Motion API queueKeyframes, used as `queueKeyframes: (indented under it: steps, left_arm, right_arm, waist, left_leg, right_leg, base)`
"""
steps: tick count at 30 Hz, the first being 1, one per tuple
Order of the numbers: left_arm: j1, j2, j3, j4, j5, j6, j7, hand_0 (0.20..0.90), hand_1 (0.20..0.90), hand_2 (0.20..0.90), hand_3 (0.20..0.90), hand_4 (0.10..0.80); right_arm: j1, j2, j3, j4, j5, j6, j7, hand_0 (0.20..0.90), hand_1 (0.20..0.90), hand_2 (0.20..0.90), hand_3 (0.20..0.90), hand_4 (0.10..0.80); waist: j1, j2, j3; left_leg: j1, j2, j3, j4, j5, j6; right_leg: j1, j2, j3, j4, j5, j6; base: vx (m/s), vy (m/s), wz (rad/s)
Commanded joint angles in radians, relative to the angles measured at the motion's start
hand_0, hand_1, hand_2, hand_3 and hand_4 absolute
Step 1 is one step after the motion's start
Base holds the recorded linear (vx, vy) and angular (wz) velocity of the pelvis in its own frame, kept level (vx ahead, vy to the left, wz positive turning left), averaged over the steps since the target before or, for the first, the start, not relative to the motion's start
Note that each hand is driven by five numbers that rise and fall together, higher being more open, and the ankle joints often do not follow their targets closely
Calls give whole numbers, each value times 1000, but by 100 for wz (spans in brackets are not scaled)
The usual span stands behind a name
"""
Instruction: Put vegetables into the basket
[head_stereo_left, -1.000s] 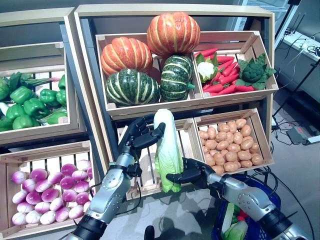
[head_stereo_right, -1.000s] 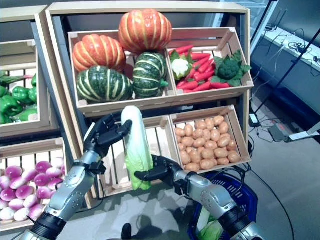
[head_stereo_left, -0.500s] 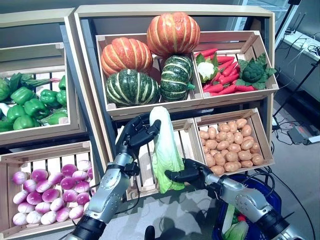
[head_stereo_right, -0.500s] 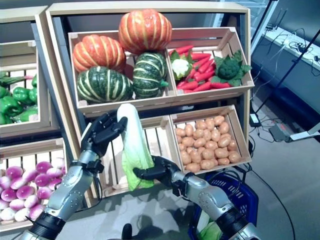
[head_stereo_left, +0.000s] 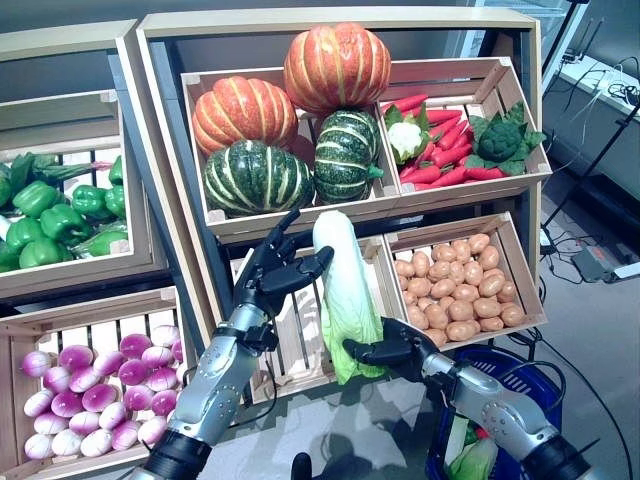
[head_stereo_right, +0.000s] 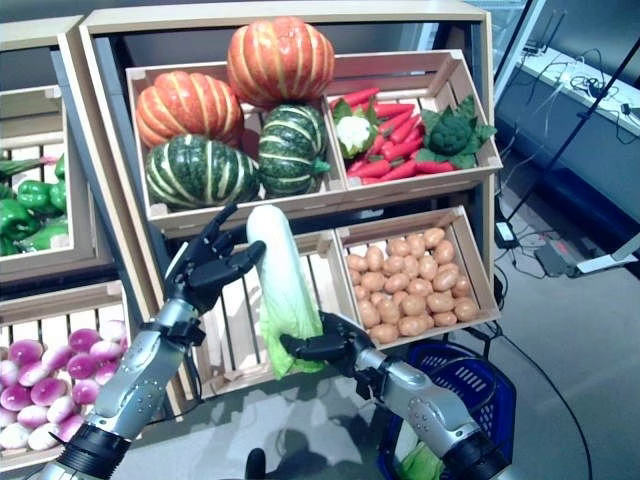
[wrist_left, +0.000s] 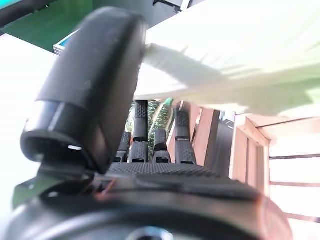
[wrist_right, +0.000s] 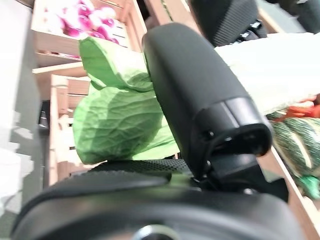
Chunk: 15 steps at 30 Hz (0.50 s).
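A long napa cabbage (head_stereo_left: 343, 280), white at the top and leafy green at the bottom, stands upright in the air in front of the stand's lower middle crate. My right hand (head_stereo_left: 390, 350) is shut on its leafy lower end; the right wrist view shows the thumb (wrist_right: 195, 95) over the green leaves (wrist_right: 120, 120). My left hand (head_stereo_left: 275, 275) is beside the cabbage's white top, fingers straightened, with the thumb (wrist_left: 95, 85) against the white stalk (wrist_left: 240, 65). The blue basket (head_stereo_left: 520, 385) stands on the floor at the lower right, below my right arm.
The wooden stand (head_stereo_left: 160, 150) with its crates rises close behind both hands. A green-and-white leafy vegetable (head_stereo_left: 472, 458) and something red lie in the basket. Grey floor (head_stereo_left: 590, 330) lies to the right, with cables on it.
My left hand has turned slightly beside the cabbage's top. The cabbage and my right hand have shifted slightly right. The camera has moved a little.
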Motion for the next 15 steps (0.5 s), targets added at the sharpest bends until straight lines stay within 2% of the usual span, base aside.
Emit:
queueKeyframes:
  steps: [1, 15]
  left_arm:
    - [-67, -11, 51, -28, -28, -102, -67, 900, 900, 900, 900, 800]
    - [-9, -30, 140, -60, -88, -41, -94, 900, 900, 900, 900, 800]
  right_arm:
    - [-81, 56, -196, -134, 79, -273, -27, 300, 300, 300, 300, 400]
    - [42, 166, -464, -20, -15, -517, -289, 300, 300, 300, 300, 400]
  waist:
    - [-2, -4, -46]
    - [-38, 4, -26]
  left_leg:
    - [98, 47, 30, 2, -158, -40]
    - [95, 58, 51, 2, -161, -38]
  right_leg:
    - [-92, -58, 45, -6, 138, 10]
    - [-105, -41, 67, -7, 133, 6]
  base:
    - [-9, -8, -8]
    - [-2, -28, -6]
